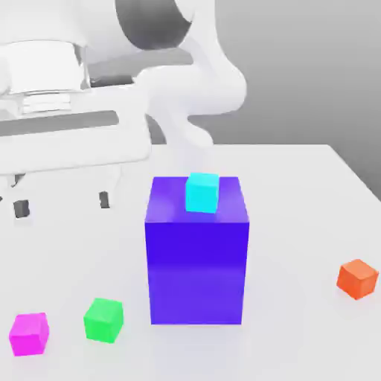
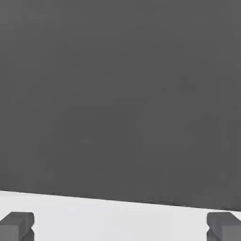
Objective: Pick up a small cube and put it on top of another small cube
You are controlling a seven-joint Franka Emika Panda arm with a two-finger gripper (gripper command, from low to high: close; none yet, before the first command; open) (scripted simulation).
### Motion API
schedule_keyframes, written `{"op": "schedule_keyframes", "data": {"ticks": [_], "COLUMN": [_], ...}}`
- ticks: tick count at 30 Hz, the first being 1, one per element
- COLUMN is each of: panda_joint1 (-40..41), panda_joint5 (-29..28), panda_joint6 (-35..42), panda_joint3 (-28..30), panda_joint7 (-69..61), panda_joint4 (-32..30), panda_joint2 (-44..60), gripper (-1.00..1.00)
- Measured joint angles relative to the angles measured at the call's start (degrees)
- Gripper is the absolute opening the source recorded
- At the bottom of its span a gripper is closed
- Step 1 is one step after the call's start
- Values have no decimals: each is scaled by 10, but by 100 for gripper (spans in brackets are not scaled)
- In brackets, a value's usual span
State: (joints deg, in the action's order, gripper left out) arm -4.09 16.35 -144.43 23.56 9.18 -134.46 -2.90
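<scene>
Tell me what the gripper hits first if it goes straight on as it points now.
Probably the pale tabletop: the gripper points down, and the hand view shows white surface between its open fingers. Its height above that is unclear.

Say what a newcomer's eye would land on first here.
Probably the tall blue block mid-table in the exterior view, with a cyan cube on top. Next, the white arm across the upper part, its open tool above the table. Then the small bright cubes: pink and green lower left, orange at right.
</scene>
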Motion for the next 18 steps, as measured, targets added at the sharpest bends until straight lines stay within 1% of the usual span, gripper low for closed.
{"op": "schedule_keyframes", "data": {"ticks": [5, 11, 15, 16, 18], "panda_joint1": [38, 86, 130, 142, 142], "panda_joint5": [33, 28, 79, 93, 93], "panda_joint6": [-32, -80, -135, -148, -148], "panda_joint3": [7, 16, -30, -45, -45], "panda_joint7": [-84, -152, -200, -211, -211], "panda_joint4": [-7, -18, -1, 4, 4], "panda_joint2": [102, 211, 293, 311, 311], "gripper": [0, 0, 0, -100, -100]}}
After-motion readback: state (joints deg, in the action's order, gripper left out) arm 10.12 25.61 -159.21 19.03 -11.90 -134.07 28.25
